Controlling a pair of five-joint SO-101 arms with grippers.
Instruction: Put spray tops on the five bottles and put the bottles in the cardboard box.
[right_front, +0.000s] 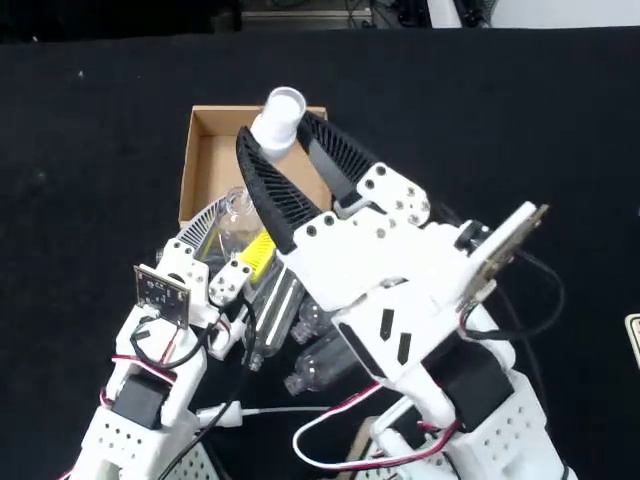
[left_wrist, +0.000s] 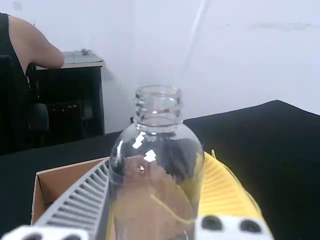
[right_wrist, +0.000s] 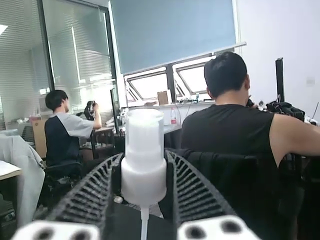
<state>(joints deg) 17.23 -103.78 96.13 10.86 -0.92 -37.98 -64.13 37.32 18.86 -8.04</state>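
My left gripper (right_front: 235, 238) is shut on a clear bottle (left_wrist: 155, 170) with an open neck, held upright beside the cardboard box (right_front: 205, 150); one finger is grey (left_wrist: 80, 200), the other yellow (left_wrist: 225, 190). My right gripper (right_front: 285, 140) is raised high above the box, shut on a white spray top (right_wrist: 144, 165) whose thin tube hangs down between the black ribbed fingers (right_wrist: 192, 187). The spray top (right_front: 280, 118) shows white over the box's far rim. Three more clear bottles (right_front: 320, 365) without tops lie on the black table by and under the right arm.
The box stands open at the back of the black table (right_front: 90, 150). Red, white and black cables (right_front: 330, 425) loop between the two arm bases at the front. A pale object (right_front: 633, 335) lies at the right edge.
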